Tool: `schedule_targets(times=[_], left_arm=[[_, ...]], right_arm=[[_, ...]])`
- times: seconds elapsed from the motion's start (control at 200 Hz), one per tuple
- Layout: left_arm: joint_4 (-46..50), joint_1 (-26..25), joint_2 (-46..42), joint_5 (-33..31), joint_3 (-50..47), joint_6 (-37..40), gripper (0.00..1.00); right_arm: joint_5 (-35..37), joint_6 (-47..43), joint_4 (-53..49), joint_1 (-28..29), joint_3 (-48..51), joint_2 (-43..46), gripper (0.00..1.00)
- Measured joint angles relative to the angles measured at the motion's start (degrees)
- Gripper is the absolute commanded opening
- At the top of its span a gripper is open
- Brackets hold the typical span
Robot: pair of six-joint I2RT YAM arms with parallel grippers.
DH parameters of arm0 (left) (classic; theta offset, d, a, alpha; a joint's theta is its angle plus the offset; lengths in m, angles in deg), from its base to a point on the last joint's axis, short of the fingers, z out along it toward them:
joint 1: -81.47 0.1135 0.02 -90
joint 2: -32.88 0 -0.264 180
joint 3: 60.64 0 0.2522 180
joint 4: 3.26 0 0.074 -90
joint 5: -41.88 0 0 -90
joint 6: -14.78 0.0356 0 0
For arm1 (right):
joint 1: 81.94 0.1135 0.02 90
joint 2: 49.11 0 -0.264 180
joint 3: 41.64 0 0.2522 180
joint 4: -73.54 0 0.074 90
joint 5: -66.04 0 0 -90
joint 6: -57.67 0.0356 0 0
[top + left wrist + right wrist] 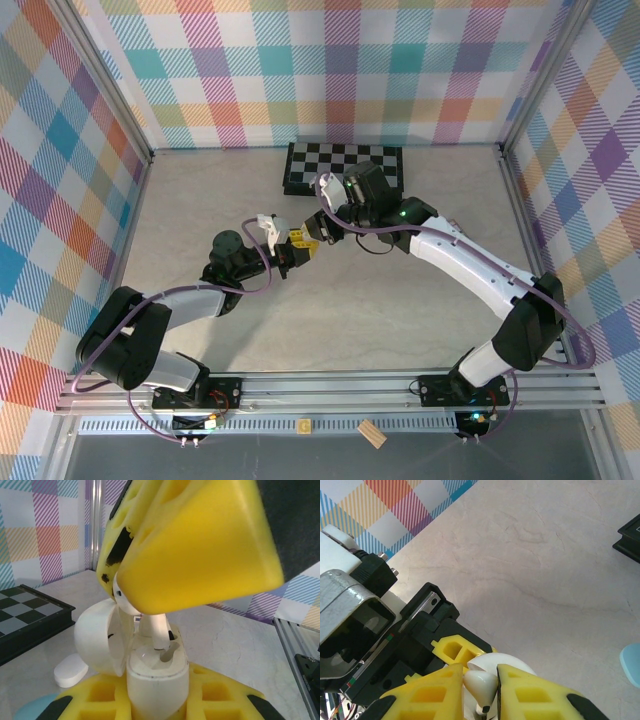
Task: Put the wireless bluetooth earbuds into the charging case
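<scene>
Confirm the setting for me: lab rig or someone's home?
Most likely a lab test cell, not a home. Printed plaid walls sit in an aluminium frame, the left arm and right arm are bolted to a rail at the near edge of the table, and a chessboard lies there like a prop.

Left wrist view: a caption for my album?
The right gripper holds a white earbud, stem at the slot of the open charging case gripped by the left gripper.

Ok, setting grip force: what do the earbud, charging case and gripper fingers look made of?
The earbud looks like glossy white hard plastic, by its sheen. The charging case likewise, smooth white plastic with dark specks at its rim. The fingers are matte yellow with hollow pockets, probably printed plastic.
</scene>
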Motion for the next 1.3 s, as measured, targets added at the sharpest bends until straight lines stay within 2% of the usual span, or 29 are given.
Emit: schedule_targets(times=[1.015,1.14,1.22,1.3], left_arm=[[0.3,0.0,-1.9,2.6,0.0,-4.0,0.04],[0.3,0.0,-2.9,3.1,0.0,-4.0,0.04],[0.2,0.0,-3.5,3.5,0.0,-4.0,0.04],[0.1,0.0,-3.6,3.5,0.0,-4.0,0.04]], right_arm=[[-4.2,-9.0,-0.7,-0.2,0.3,0.5,0.23],[-4.1,-9.0,-0.7,-0.2,0.4,1.6,0.24],[-4.1,-8.9,-0.7,-0.2,0.4,2.2,0.32],[-4.2,-9.0,-0.7,0.0,0.4,2.4,0.33]])
